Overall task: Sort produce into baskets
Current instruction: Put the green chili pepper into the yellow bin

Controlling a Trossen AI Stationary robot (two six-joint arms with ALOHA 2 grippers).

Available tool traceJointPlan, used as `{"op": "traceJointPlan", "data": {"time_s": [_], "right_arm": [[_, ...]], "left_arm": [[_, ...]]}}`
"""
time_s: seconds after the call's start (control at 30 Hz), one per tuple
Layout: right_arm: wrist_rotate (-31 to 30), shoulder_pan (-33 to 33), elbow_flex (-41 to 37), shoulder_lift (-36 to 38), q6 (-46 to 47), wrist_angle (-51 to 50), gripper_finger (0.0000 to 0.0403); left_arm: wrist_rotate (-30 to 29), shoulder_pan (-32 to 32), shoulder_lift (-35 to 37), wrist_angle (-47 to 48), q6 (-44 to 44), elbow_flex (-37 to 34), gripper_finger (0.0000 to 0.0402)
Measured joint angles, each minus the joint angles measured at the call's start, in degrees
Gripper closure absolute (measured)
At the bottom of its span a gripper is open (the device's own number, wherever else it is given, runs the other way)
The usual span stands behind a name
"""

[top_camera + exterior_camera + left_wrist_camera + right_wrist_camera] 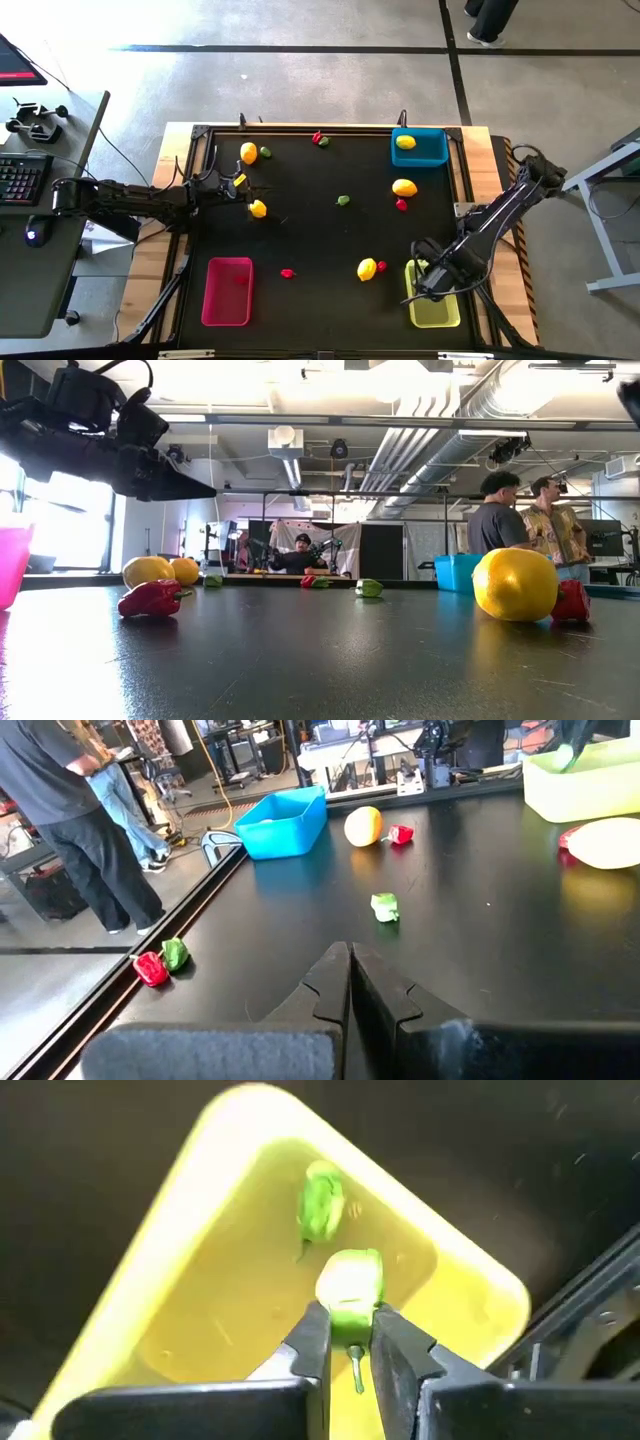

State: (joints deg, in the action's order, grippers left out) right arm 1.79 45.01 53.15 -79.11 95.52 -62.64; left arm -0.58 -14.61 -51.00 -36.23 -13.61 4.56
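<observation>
Left gripper [240,186]: fingers pressed together, empty, above the table's far-left area beside a loose yellow toy lemon and a loose toy orange.

Pink-red plastic basket [227,291]: one red piece.

Blue basket [420,147]: one lemon.

Right gripper [349,1342]: pinching a green toy pepper [351,1288] over the yellow-green basket [190,1240], one already inside.

Judgement: most produce unsorted.

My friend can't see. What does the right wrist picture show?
The right gripper holds a green pepper just above the yellow basket. Another green pepper already lies inside the basket, which sits on a black table.
</observation>
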Motion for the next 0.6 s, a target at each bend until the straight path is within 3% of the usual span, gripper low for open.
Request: {"op": "traceJointPlan", "data": {"time_s": [0.27, 0.47, 0.6], "right_arm": [[1.66, -2.09, -10.93, 0.00, 0.49, 10.73, 0.0369], [1.97, -3.04, -12.46, 0.20, -0.28, 11.45, 0.0365], [2.04, -3.01, -12.56, 0.16, -0.39, 11.79, 0.0339]], "left_arm": [[-0.07, 0.00, 0.00, -0.03, -0.02, -0.01, 0.0401], [-0.07, 0.00, 0.00, -0.04, -0.02, 0.00, 0.0401], [-0.07, 0.00, 0.00, -0.04, -0.02, 0.00, 0.0401]]}}
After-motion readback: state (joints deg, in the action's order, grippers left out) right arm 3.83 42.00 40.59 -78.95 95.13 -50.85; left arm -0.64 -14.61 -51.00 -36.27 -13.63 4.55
